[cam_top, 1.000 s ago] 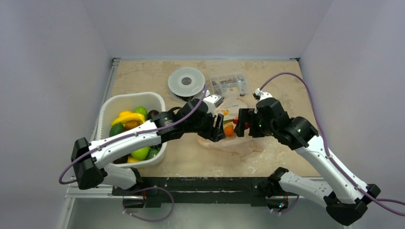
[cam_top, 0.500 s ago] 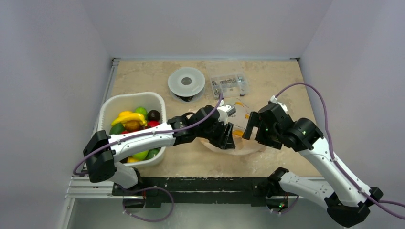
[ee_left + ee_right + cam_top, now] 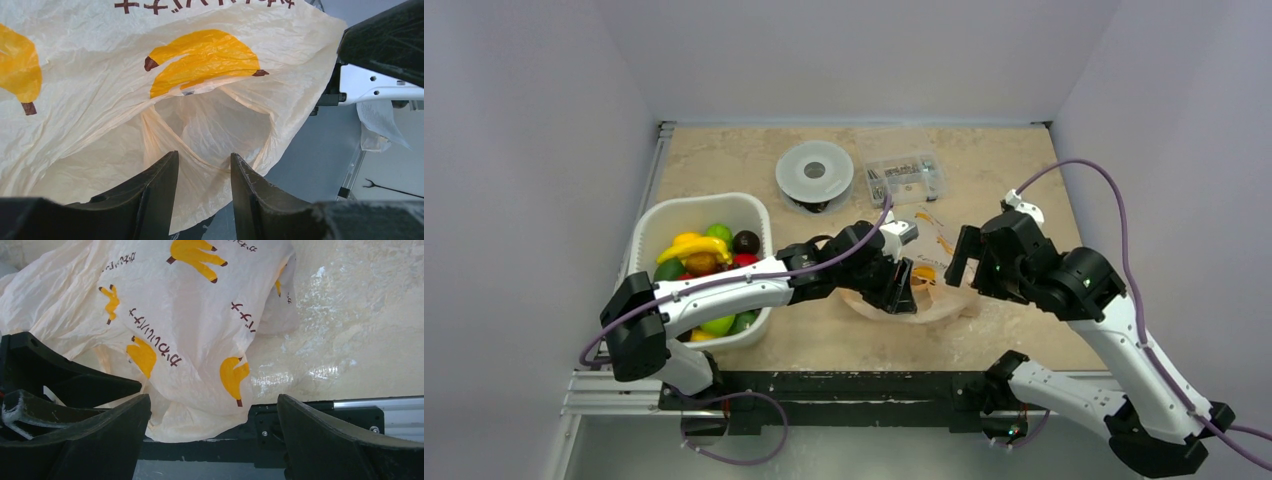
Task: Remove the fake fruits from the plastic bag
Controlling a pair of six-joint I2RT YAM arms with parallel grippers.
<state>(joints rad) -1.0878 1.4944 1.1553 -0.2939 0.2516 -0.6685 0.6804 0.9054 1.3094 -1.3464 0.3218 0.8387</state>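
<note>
The plastic bag (image 3: 939, 300), pale peach with yellow banana prints, lies crumpled near the table's front edge; it also shows in the left wrist view (image 3: 100, 100) and the right wrist view (image 3: 190, 315). My left gripper (image 3: 904, 292) is pressed into it, jaws a narrow gap apart (image 3: 204, 155) with bag film stretched across the tips. My right gripper (image 3: 961, 262) is wide open and empty (image 3: 214, 397), just right of the bag. Several fake fruits (image 3: 699, 265) fill the white basket (image 3: 694, 203). An orange patch (image 3: 922, 275) on the bag is fruit or print; I cannot tell which.
A round grey spool (image 3: 815, 172) and a clear box of small parts (image 3: 904, 178) stand at the back. The black front rail (image 3: 300, 425) runs just below the bag. The left gripper's body (image 3: 60, 380) sits close to my right gripper's left finger.
My left arm has reached right and down into the bag. My right gripper has drawn back to the right. The bag lies flatter, and the fruits seen in its mouth no longer show.
</note>
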